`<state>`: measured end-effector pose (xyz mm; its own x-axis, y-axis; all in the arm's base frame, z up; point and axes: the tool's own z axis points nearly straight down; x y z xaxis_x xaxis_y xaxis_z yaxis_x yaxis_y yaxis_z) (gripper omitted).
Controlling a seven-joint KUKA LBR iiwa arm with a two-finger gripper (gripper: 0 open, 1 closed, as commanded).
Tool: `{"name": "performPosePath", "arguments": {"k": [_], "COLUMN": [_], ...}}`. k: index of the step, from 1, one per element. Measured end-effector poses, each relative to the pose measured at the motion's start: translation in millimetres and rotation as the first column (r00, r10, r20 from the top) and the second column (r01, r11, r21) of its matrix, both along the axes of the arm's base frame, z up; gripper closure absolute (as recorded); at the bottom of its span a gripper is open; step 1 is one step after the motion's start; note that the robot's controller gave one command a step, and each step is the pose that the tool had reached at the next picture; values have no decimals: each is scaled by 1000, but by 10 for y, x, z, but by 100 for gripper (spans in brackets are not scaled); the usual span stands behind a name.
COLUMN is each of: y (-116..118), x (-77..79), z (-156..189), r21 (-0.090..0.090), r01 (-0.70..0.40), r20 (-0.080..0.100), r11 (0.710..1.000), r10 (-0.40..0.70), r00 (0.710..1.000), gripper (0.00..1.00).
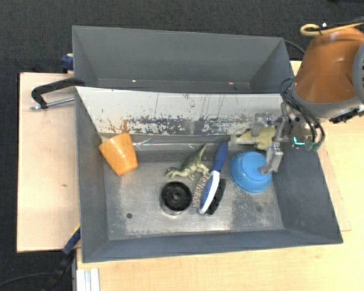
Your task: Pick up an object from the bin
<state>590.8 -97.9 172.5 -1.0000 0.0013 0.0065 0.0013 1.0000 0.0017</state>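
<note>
My gripper hangs at the right side of the bin, its tip at the right rim of a blue round cup that lies on the floor. A pale yellow thing lies just behind the cup by the back wall, left of the gripper. Left of the cup, a brush with a blue handle and a black-and-white head lies lengthwise.
A green toy dinosaur lies left of the brush, with a black round disc in front of it. An orange cup rests on its side at the left. The arm's orange cover stands over the right rim.
</note>
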Motion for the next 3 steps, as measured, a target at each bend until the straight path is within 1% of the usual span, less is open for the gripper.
{"name": "performPosePath", "arguments": {"k": [1,2,3], "y": [1089,1054,1089], "x": [-248,-233,-424], "z": [-1045,-1015,556], "r21": [2,-1,-3], "r01": [-177,-172,-170], "r20": [1,6,19], "r11": [984,985,986], "r10": [177,172,170], "r00": [984,985,985], "gripper": [0,100,100]}}
